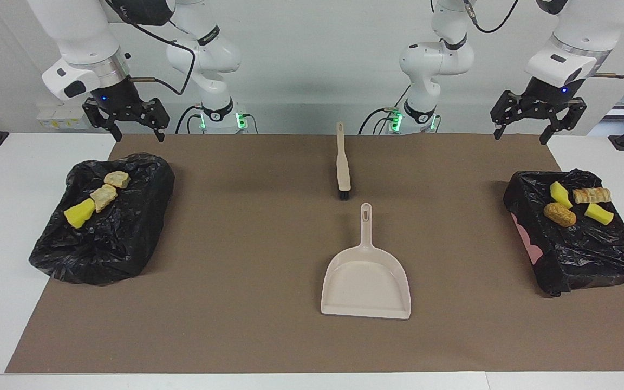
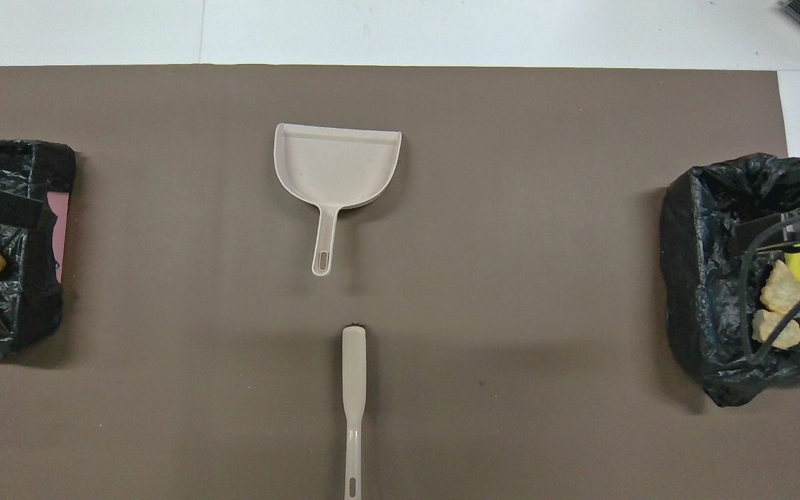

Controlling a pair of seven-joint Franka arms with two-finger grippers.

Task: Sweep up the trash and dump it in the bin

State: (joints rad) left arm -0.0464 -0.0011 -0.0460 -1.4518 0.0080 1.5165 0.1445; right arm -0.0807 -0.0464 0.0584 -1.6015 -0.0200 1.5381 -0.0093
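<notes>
1. Left gripper (image 1: pixel 539 120), upper right of the facing view: raised, fingers spread, holding nothing.
2. Right gripper (image 1: pixel 125 119), upper left: likewise.
3. Trash (image 1: pixel 577 203) lies in black-lined bins (image 1: pixel 588 254) at both frame edges.
4. Dustpan (image 1: pixel 366 279) and brush (image 1: pixel 343 165) centre, on the tabletop.
</notes>
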